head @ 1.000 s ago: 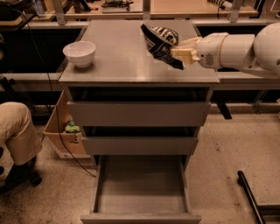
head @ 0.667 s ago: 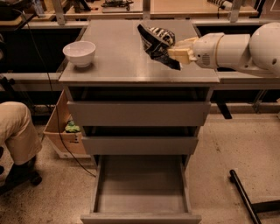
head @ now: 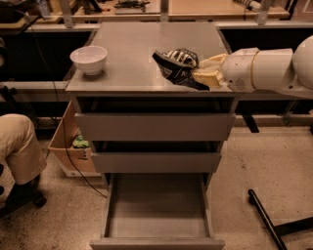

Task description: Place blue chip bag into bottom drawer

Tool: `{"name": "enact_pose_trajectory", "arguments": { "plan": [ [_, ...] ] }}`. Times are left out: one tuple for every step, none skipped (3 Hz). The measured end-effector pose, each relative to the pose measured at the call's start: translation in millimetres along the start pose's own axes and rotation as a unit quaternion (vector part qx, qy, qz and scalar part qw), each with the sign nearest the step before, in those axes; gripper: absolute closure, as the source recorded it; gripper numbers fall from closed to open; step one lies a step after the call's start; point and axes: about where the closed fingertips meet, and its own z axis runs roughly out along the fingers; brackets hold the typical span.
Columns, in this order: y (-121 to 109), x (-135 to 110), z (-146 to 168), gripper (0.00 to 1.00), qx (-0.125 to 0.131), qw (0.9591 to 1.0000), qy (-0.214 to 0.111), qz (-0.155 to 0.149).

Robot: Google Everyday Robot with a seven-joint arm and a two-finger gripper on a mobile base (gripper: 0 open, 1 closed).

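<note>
The blue chip bag (head: 177,66), dark with white lettering, is held over the right front part of the grey cabinet top (head: 127,53). My gripper (head: 201,75) comes in from the right on a white arm and is shut on the bag's right end. The bag hangs close to the top's surface; I cannot tell whether it touches. The bottom drawer (head: 156,215) is pulled out and empty, straight below the cabinet front. The two upper drawers (head: 154,127) are shut.
A white bowl (head: 89,58) stands on the cabinet top's left corner. A cardboard box (head: 68,146) sits on the floor to the left, with a person's knee (head: 17,146) beside it. A black bar (head: 264,217) lies on the floor at right. Wooden tables (head: 195,10) stand behind.
My gripper has brought the bag forward, from the back right of the cabinet top toward its front edge. The bowl and the drawers have not moved.
</note>
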Motion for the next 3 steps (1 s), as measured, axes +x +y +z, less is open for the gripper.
{"name": "enact_pose_trajectory", "arguments": {
  "plan": [
    [40,30,-28,1.00,-0.010,0.9977,0.036,-0.056],
    [78,70,-41,1.00,-0.031,0.9901,0.077,-0.113],
    [88,81,-42,1.00,-0.039,0.9873,0.086,-0.127]
  ]
}}
